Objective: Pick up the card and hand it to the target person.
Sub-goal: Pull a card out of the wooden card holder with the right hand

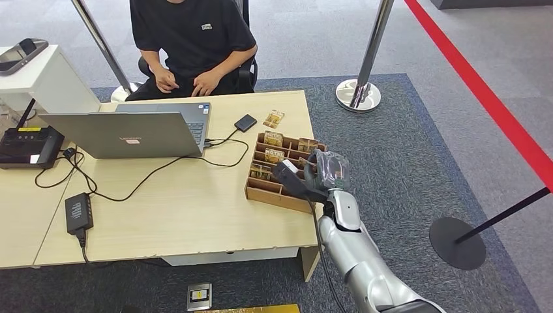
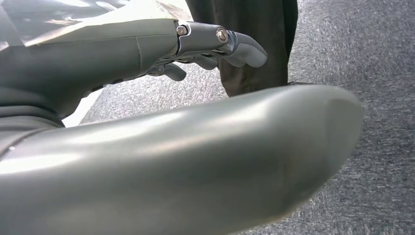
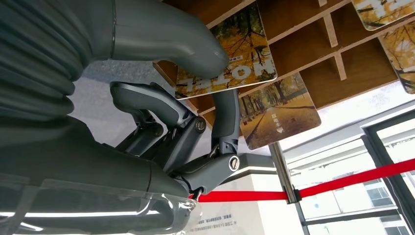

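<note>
Autumn-yellow and glossy, the card (image 3: pixel 226 61) sits in a slot of the wooden organizer (image 1: pixel 277 189), pinched between the thick thumb and a dark finger of the right hand (image 1: pixel 312 175), which reaches over the organizer's right side. Just beside it in the next slot stands a second card (image 3: pixel 279 113) showing a tree-lined path, and more cards (image 1: pixel 273 138) stand in the far slots. One loose card (image 1: pixel 274 119) lies on the table (image 1: pixel 182 208) just beyond the organizer, near a small black box (image 1: pixel 246 122). Further from the organizer, across the table, sit an open laptop (image 1: pixel 130 130) and a seated person (image 1: pixel 192 45) in a black shirt. The left hand (image 2: pixel 215 46) hangs over grey carpet, fingers loosely curled and holding nothing.
</note>
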Available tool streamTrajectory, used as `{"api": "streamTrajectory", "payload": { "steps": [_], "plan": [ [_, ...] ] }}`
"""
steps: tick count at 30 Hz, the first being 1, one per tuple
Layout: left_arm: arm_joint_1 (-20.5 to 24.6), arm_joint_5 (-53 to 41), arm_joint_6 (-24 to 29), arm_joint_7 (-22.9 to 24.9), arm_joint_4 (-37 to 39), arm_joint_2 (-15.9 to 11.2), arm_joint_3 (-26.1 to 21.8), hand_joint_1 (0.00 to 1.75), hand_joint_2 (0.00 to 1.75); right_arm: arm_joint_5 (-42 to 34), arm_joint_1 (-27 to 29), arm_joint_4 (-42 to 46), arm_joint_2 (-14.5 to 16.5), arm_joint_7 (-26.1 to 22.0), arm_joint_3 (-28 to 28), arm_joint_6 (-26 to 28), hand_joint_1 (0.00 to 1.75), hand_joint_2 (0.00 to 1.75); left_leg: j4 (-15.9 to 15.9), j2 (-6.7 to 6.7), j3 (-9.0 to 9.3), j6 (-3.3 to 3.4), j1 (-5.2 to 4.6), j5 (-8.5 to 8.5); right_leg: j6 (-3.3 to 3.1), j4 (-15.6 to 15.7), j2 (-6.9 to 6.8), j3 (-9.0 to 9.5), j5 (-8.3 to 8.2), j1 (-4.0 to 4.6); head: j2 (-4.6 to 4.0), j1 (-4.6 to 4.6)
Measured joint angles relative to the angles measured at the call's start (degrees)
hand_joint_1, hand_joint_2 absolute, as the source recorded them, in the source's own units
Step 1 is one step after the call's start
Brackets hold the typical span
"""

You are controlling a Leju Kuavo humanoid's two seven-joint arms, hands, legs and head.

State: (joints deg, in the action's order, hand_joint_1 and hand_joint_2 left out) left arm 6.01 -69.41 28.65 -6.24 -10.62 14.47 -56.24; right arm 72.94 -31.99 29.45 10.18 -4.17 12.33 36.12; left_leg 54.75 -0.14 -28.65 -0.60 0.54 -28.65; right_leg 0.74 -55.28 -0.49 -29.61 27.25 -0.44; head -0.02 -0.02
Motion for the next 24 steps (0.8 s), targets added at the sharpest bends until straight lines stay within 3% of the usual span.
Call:
{"api": "streamTrajectory", "payload": {
  "steps": [14, 24],
  "plan": [
    [0.0, 0.1, 0.0, 0.0, 0.0, 0.0, 0.0, 0.0, 0.0, -3.9, 0.4, 2.3, -0.2, -3.6, -0.1, 0.3, 1.61, 1.75, 0.0, 0.0, -0.02, 0.0, 0.0, 0.0, 0.0, 0.0, 0.0, -0.01, 0.0, 0.0, 0.0, -0.01],
    [-0.2, 1.0, 0.4, 0.0, 0.0, 0.0, 0.0, 0.0, 0.0, -7.0, 1.7, 10.2, -0.1, -6.6, 0.0, -1.0, 1.56, 1.75, 0.0, 0.0, -0.02, 0.0, 0.0, 0.0, 0.0, 0.0, 0.0, -0.01, 0.0, 0.0, 0.0, 0.0]
  ]
}}
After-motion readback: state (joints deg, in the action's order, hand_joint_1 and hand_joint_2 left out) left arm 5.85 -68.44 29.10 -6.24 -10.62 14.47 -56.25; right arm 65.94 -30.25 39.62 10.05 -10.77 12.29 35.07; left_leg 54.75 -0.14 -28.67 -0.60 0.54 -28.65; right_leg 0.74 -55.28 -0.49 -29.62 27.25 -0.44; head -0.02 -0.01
